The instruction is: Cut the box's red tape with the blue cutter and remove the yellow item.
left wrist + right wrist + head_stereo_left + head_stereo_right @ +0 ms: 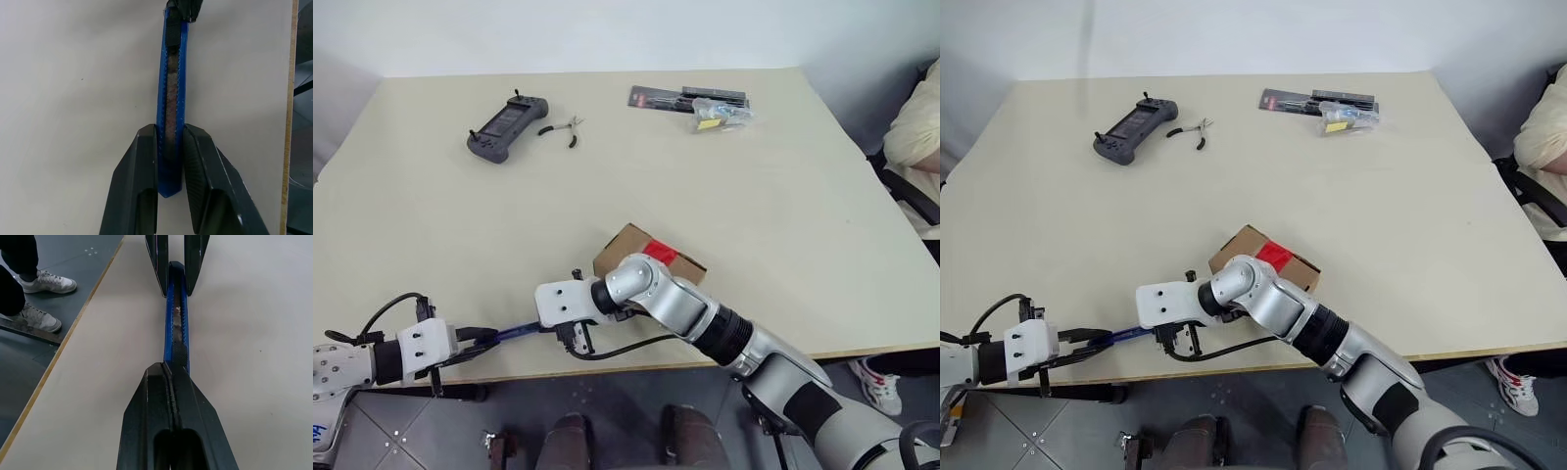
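Left eye view, lower left of frame, our left gripper point(480, 340) clamps one end of the blue cutter point(521, 331), our right gripper point(172, 374) pinched shut on its other end, lower centre, the box point(625, 250) with the red tape point(659, 252) just beyond our right wrist.

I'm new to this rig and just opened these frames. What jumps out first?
Both claws meet on the blue cutter at the table's near edge: the left claw clamps one end, while the right claw, shut, is at the other end. Just behind the right arm sits the box with its red tape uncut.
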{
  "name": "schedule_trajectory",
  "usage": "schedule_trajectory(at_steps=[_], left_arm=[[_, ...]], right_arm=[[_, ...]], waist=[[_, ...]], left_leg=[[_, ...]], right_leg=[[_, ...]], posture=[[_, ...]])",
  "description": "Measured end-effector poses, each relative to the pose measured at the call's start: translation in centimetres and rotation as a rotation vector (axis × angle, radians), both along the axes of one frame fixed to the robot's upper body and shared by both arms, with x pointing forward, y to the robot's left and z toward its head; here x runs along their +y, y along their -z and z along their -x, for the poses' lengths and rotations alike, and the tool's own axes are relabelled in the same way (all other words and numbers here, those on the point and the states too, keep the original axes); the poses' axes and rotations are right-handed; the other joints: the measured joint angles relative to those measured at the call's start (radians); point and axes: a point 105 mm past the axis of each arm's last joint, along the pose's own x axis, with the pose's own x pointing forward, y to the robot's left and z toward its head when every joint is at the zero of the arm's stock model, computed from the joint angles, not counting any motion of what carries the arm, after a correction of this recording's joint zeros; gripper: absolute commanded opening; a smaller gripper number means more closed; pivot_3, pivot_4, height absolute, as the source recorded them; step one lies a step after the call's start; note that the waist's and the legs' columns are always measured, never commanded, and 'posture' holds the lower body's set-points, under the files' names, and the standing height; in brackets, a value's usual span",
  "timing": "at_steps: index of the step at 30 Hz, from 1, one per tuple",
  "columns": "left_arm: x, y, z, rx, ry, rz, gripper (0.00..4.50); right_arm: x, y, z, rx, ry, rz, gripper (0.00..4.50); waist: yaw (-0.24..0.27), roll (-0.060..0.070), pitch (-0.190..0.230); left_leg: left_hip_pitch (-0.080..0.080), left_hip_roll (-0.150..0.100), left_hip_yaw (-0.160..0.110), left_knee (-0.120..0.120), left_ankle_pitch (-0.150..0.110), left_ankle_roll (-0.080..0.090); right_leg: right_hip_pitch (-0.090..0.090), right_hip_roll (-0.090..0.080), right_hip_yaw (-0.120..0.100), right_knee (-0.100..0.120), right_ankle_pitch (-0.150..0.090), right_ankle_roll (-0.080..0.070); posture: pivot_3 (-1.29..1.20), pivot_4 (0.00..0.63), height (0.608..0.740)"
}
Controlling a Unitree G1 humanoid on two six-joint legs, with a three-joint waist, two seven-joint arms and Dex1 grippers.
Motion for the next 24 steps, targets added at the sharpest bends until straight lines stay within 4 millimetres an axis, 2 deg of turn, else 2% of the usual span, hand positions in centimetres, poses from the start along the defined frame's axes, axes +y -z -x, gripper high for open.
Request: schedule_trajectory(at_steps=[2, 4, 17, 24], left_arm=[[0.0, 0.0, 0.0, 0.003, 0.007, -0.003, 0.42], [-0.1, 0.0, -0.1, 0.003, 0.010, -0.003, 0.42], [-0.4, -0.2, -0.6, 0.015, 0.010, 0.018, 0.42], [-0.5, -0.3, -0.8, 0.013, 0.011, 0.024, 0.42]], right_arm=[[-0.1, -1.3, 0.0, 0.009, -0.003, -0.042, 0.02], [-0.2, -1.7, -0.2, 0.001, 0.001, -0.049, 0.02], [-1.2, -0.1, -1.3, -0.033, 0.020, 0.023, 0.02], [-1.0, 0.2, -1.4, -0.069, -0.003, 0.024, 0.02]], waist=[[0.000, 0.000, 0.000], [0.000, 0.000, 0.000], [0.000, 0.000, 0.000], [-0.002, 0.000, 0.000]], left_leg=[[0.000, 0.000, 0.000, 0.000, 0.000, 0.000], [0.000, 0.000, 0.000, 0.000, 0.000, 0.000], [0.000, 0.000, 0.000, 0.000, 0.000, 0.000], [0.001, 0.000, 0.000, 0.000, 0.000, -0.001]], right_leg=[[0.000, 0.000, 0.000, 0.000, 0.000, 0.000], [0.000, 0.000, 0.000, 0.000, 0.000, 0.000], [0.000, 0.000, 0.000, 0.000, 0.000, 0.000], [0.000, 0.000, 0.000, 0.000, 0.000, 0.000]], posture=[[0.00, 0.150, 0.740], [0.00, 0.150, 0.740], [0.00, 0.150, 0.740], [0.00, 0.150, 0.740]])
